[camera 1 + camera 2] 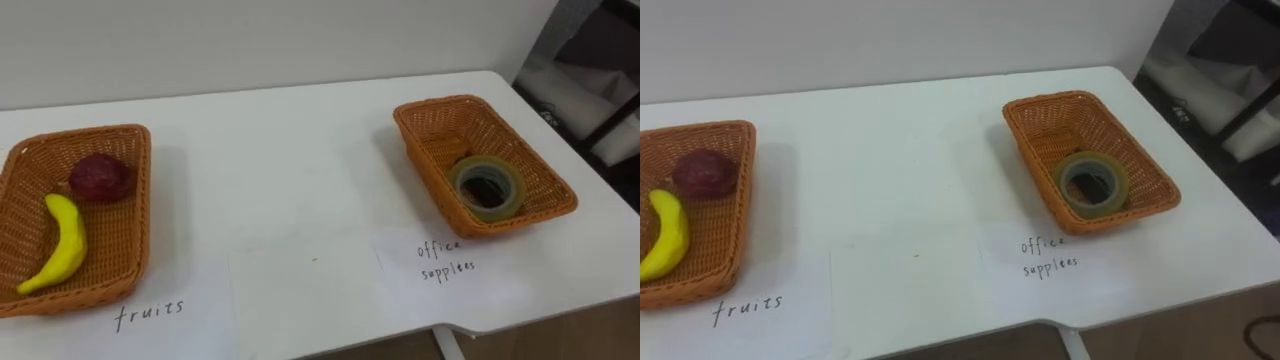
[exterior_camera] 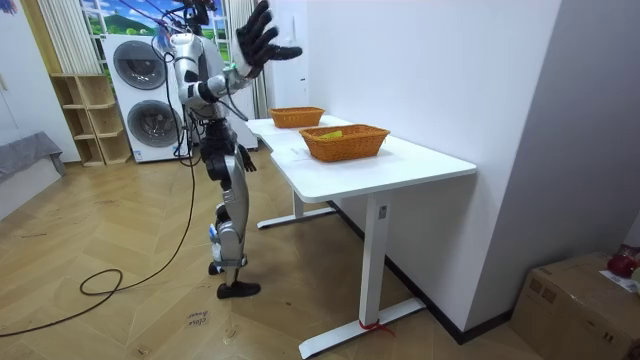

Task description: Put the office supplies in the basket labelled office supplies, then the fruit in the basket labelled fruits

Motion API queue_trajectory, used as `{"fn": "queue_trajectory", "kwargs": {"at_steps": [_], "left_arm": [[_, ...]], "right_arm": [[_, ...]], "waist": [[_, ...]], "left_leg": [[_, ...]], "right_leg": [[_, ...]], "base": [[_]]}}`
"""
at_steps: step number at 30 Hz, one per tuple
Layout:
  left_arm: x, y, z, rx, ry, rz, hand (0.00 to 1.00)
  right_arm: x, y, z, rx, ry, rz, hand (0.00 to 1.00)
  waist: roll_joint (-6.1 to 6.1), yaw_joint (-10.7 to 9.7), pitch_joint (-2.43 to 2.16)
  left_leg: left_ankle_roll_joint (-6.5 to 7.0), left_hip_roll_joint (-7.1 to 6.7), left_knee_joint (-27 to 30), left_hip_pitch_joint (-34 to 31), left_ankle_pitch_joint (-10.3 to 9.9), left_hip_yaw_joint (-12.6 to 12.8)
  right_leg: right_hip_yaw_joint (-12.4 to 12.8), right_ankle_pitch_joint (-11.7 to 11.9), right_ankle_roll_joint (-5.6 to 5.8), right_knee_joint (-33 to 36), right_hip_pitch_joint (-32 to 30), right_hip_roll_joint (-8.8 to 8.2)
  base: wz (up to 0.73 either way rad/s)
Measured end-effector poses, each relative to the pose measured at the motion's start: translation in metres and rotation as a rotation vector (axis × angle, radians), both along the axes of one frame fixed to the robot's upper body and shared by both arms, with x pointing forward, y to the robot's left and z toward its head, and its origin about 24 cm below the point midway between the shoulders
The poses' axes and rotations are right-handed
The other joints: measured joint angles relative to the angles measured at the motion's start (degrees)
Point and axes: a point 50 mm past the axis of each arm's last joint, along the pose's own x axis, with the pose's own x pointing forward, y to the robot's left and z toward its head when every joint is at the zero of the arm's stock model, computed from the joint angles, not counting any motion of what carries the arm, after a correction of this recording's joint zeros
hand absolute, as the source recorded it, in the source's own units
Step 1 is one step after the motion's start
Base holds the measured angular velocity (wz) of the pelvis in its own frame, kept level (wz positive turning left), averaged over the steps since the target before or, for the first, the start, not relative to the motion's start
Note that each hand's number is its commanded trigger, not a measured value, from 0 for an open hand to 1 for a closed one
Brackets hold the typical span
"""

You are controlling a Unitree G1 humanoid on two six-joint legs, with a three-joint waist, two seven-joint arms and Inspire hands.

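Observation:
On the table's left, a wicker basket (image 1: 100, 132) holds a yellow banana (image 1: 62, 245) and a dark red round fruit (image 1: 100, 178). A second wicker basket (image 1: 440, 102) on the right holds a roll of clear tape (image 1: 487, 187), lying flat. In the room view I stand at the table's long side, and my right hand (image 2: 260, 40) is raised above head height with its fingers spread and empty. My left hand (image 2: 245, 160) hangs low by my hip.
The white table (image 1: 290, 160) carries two paper labels: "fruits" (image 1: 150, 312) before the left basket and "office supplies" (image 1: 447, 260) before the right one. A white wall runs behind the table. Washing machines (image 2: 145, 95) stand behind me, and a cardboard box (image 2: 585, 300) sits on the floor.

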Motion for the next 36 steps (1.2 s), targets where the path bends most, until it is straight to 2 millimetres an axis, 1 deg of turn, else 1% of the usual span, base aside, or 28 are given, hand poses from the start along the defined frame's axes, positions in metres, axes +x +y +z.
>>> {"fn": "queue_trajectory", "kwargs": {"at_steps": [2, 5, 7, 8, 10, 11, 13, 14, 15, 17, 18, 19, 20, 21, 22, 24, 25, 26, 29, 31, 32, 34, 36], "left_arm": [[0.000, -0.001, 0.000, 0.001, -0.002, 0.001, 0.00], [0.000, -0.003, -0.001, -0.003, -0.001, -0.006, 0.00], [0.002, -0.005, -0.002, 0.003, -0.010, -0.004, 0.00], [0.004, -0.006, -0.002, 0.004, -0.017, -0.006, 0.00], [0.007, -0.008, -0.002, 0.000, -0.025, 0.002, 0.00], [0.007, -0.007, -0.002, 0.001, -0.026, 0.004, 0.00], [0.006, -0.008, -0.002, -0.004, -0.030, 0.020, 0.00], [0.007, -0.008, -0.002, -0.004, -0.035, 0.023, 0.00], [0.010, -0.007, -0.001, -0.003, -0.045, 0.023, 0.00], [0.009, -0.006, -0.001, 0.000, -0.046, 0.027, 0.00], [0.009, -0.006, -0.001, 0.000, -0.047, 0.027, 0.00], [0.008, -0.006, -0.001, 0.000, -0.045, 0.027, 0.00], [0.007, -0.006, -0.001, 0.000, -0.043, 0.028, 0.00], [0.005, -0.007, -0.001, -0.001, -0.039, 0.030, 0.00], [0.003, -0.007, -0.001, -0.001, -0.036, 0.031, 0.00], [0.002, -0.007, -0.001, 0.000, -0.035, 0.032, 0.00], [0.003, -0.007, -0.001, 0.000, -0.039, 0.032, 0.00], [0.003, -0.007, -0.001, -0.001, -0.039, 0.032, 0.00], [0.002, -0.009, -0.001, -0.005, -0.037, 0.033, 0.00], [0.002, -0.011, -0.002, -0.009, -0.036, 0.030, 0.00], [0.003, -0.011, -0.002, -0.012, -0.038, 0.033, 0.00], [0.004, -0.014, -0.003, -0.021, -0.050, 0.044, 0.00], [0.003, -0.017, -0.004, -0.028, -0.054, 0.047, 0.00]], "right_arm": [[-0.008, -0.002, -0.011, 0.029, 0.030, -0.024, 0.00], [-0.020, -0.006, -0.034, 0.126, 0.051, -0.078, 0.00], [-0.031, -0.005, -0.057, 0.215, 0.082, -0.127, 0.00], [-0.033, -0.005, -0.063, 0.239, 0.090, -0.139, 0.00], [-0.042, -0.005, -0.084, 0.328, 0.127, -0.180, 0.00], [-0.043, -0.005, -0.089, 0.349, 0.132, -0.186, 0.00], [-0.050, -0.002, -0.100, 0.397, 0.148, -0.207, 0.00], [-0.051, -0.002, -0.102, 0.407, 0.150, -0.210, 0.00], [-0.053, -0.001, -0.108, 0.430, 0.158, -0.222, 0.00], [-0.058, 0.002, -0.119, 0.488, 0.155, -0.244, 0.00], [-0.064, 0.004, -0.128, 0.529, 0.163, -0.266, 0.00], [-0.069, 0.006, -0.140, 0.575, 0.185, -0.293, 0.00], [-0.072, 0.008, -0.145, 0.595, 0.196, -0.309, 0.00], [-0.077, 0.011, -0.154, 0.628, 0.218, -0.335, 0.00], [-0.082, 0.014, -0.161, 0.657, 0.229, -0.358, 0.00], [-0.090, 0.017, -0.170, 0.704, 0.243, -0.388, 0.00], [-0.095, 0.018, -0.177, 0.727, 0.258, -0.410, 0.00], [-0.097, 0.019, -0.180, 0.735, 0.268, -0.422, 0.00], [-0.110, 0.026, -0.196, 0.776, 0.324, -0.475, 0.00], [-0.122, 0.035, -0.212, 0.818, 0.397, -0.507, 0.00], [-0.125, 0.037, -0.216, 0.827, 0.421, -0.510, 0.00], [-0.137, 0.049, -0.232, 0.854, 0.526, -0.511, 0.00], [-0.147, 0.059, -0.243, 0.853, 0.620, -0.498, 0.00]], "waist": [[-0.25, 0.01, -0.01], [-0.68, -0.23, 0.08], [-0.91, -0.30, 0.08], [-0.87, -0.29, 0.09], [-0.65, -0.30, 0.12], [-0.59, -0.35, 0.11], [-0.05, -0.53, 0.10], [0.08, -0.53, 0.10], [0.23, -0.91, 0.04], [0.29, -1.15, 0.05], [0.31, -1.11, 0.03], [0.57, -1.09, -0.12], [0.42, -1.09, -0.01], [0.62, -1.19, 0.01], [0.92, -1.30, -0.10], [1.34, -1.34, -0.27], [1.77, -1.39, -0.17], [1.81, -1.42, -0.16], [2.47, -1.39, -0.17], [2.80, -1.34, -0.17], [2.82, -1.35, -0.17], [2.84, -1.06, -0.19], [2.81, -0.76, -0.15]], "left_leg": [[-0.16, 0.04, 0.07, 0.04, -0.02, 0.43], [-0.31, 0.05, 0.63, -0.15, -0.07, 0.83], [-0.39, 0.05, 0.61, -0.21, -0.16, 0.82], [-0.38, 0.06, 0.60, -0.24, -0.19, 0.83], [-0.36, 0.13, 0.40, -0.28, -0.21, 0.87], [-0.36, 0.18, 0.37, -0.28, -0.21, 0.87], [-0.36, 0.18, -0.05, -0.25, -0.21, 0.89], [-0.36, 0.11, -0.06, -0.31, -0.21, 0.89], [-0.37, 0.04, -0.07, -0.37, -0.20, 0.78], [-0.38, 0.04, -0.07, -0.27, -0.19, 0.69], [-0.39, 0.08, -0.06, -0.18, -0.19, 0.69], [-0.39, 0.07, -0.06, -0.12, -0.19, 0.69], [-0.39, 0.06, -0.06, -0.11, -0.20, 0.71], [-0.39, 0.03, -0.07, -0.16, -0.20, 0.72], [-0.39, 0.03, -0.12, -0.21, -0.20, 0.71], [-0.38, 0.04, -0.18, -0.17, -0.21, 0.66], [-0.35, 0.03, -0.18, -0.15, -0.23, 0.63], [-0.34, 0.02, -0.18, -0.15, -0.24, 0.64], [-0.35, 0.04, -0.16, 0.05, -0.24, 0.63], [-0.37, -0.05, -0.07, 0.11, -0.24, 0.52], [-0.38, -0.05, -0.05, 0.11, -0.23, 0.54], [-0.41, -0.04, 0.05, 0.13, -0.21, 0.50], [-0.41, -0.04, 0.01, 0.67, -0.21, 0.49]], "right_leg": [[0.62, -0.28, -0.14, 0.23, -0.37, 0.11], [1.16, -0.26, -0.21, 0.26, -0.65, 0.35], [1.28, -0.27, -0.21, 0.24, -0.71, 0.76], [1.35, -0.27, -0.21, 0.24, -0.72, 0.77], [1.42, -0.28, -0.20, 0.23, -0.83, 0.78], [1.41, -0.28, -0.19, 0.23, -0.87, 0.79], [1.54, -0.29, -0.17, 0.10, -1.07, 0.87], [1.56, -0.30, -0.17, 0.07, -1.19, 0.88], [1.53, -0.30, -0.17, 0.09, -1.09, 0.90], [1.37, -0.41, -0.23, 0.10, -0.89, 0.90], [1.37, -0.46, -0.25, 0.08, -0.77, 0.90], [1.48, -0.49, -0.25, 0.07, -0.73, 0.88], [1.57, -0.51, -0.24, 0.05, -0.74, 0.88], [1.60, -0.55, -0.20, 0.02, -0.77, 0.87], [1.60, -0.68, -0.14, 0.00, -0.81, 0.84], [1.64, -0.88, -0.06, 0.05, -0.79, 0.78], [1.65, -0.89, -0.06, 0.08, -0.79, 0.77], [1.66, -0.89, -0.05, 0.10, -0.80, 0.77], [1.62, -0.92, -0.09, 0.24, -0.81, 0.81], [1.56, -0.94, -0.14, 0.22, -0.76, 0.77], [1.48, -0.95, -0.16, 0.25, -0.74, 0.74], [1.30, -1.15, -0.27, 0.39, -0.68, 0.40], [1.44, -1.45, -0.23, 0.43, -0.57, 0.37]], "base": [[-0.10], [-0.07], [0.00], [-0.04], [0.00], [0.00], [0.00], [0.00], [0.03], [0.04], [0.00], [0.00], [0.00], [0.00], [0.00], [0.00], [0.00], [0.00], [0.00], [0.00], [0.00], [0.00], [0.00]]}}
